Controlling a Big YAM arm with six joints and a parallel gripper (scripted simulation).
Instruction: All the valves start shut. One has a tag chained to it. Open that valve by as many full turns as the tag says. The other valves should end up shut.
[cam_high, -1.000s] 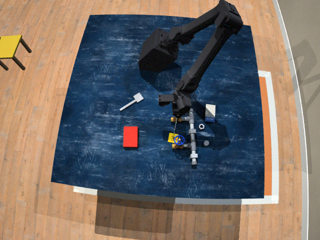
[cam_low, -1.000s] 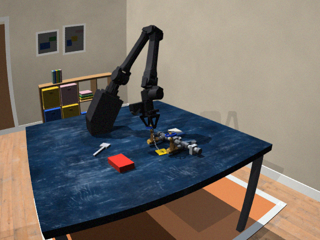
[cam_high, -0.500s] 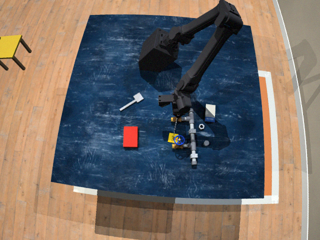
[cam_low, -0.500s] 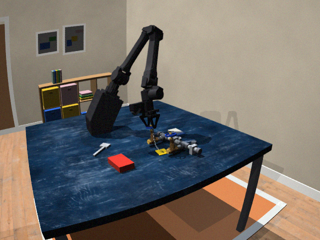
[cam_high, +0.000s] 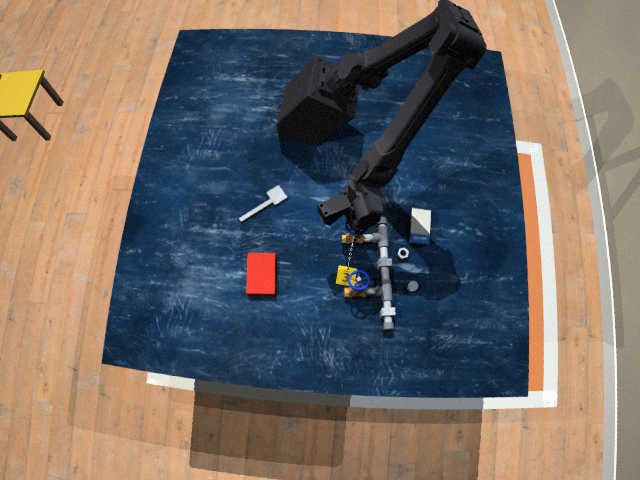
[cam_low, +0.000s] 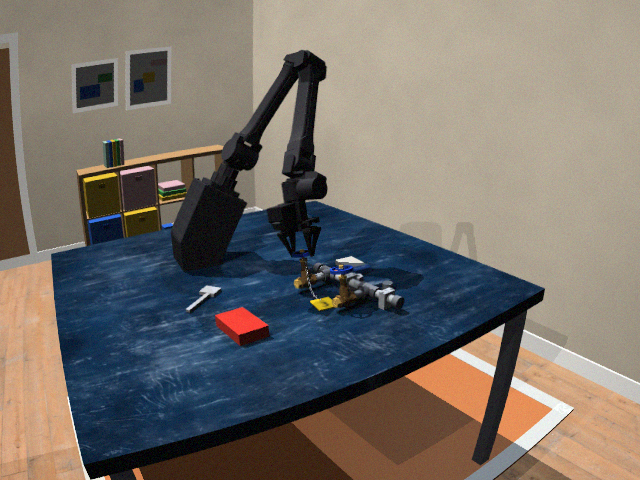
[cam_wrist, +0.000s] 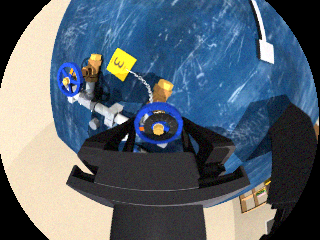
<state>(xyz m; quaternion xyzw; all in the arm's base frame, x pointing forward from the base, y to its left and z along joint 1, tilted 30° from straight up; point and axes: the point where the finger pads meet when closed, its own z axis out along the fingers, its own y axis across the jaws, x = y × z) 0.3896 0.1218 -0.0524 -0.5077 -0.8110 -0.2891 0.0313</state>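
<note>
A grey pipe (cam_high: 383, 258) (cam_low: 361, 287) lies on the blue table (cam_high: 206, 320) and carries two brass valves with blue handwheels. My gripper (cam_high: 355, 227) (cam_low: 300, 251) (cam_wrist: 158, 120) points straight down and is shut on the far valve's handwheel (cam_wrist: 159, 124) (cam_low: 300, 254). A thin chain (cam_high: 351, 253) (cam_wrist: 142, 79) runs from this valve's brass body to a yellow tag (cam_high: 343, 274) (cam_low: 321, 303) (cam_wrist: 122, 63) that reads 3. The near valve's handwheel (cam_high: 350, 277) (cam_low: 341, 269) (cam_wrist: 71, 79) stands free beside the tag. In the top view the gripped wheel is mostly hidden under the wrist.
A red block (cam_high: 261, 273) (cam_low: 241, 325) and a white flat tool (cam_high: 263, 203) (cam_low: 203, 297) (cam_wrist: 262, 34) lie left of the pipe. A white and blue box (cam_high: 420, 225), a hex nut (cam_high: 405, 250) and a dark disc (cam_high: 412, 286) lie right of it. The arm's black base (cam_high: 315, 100) stands behind.
</note>
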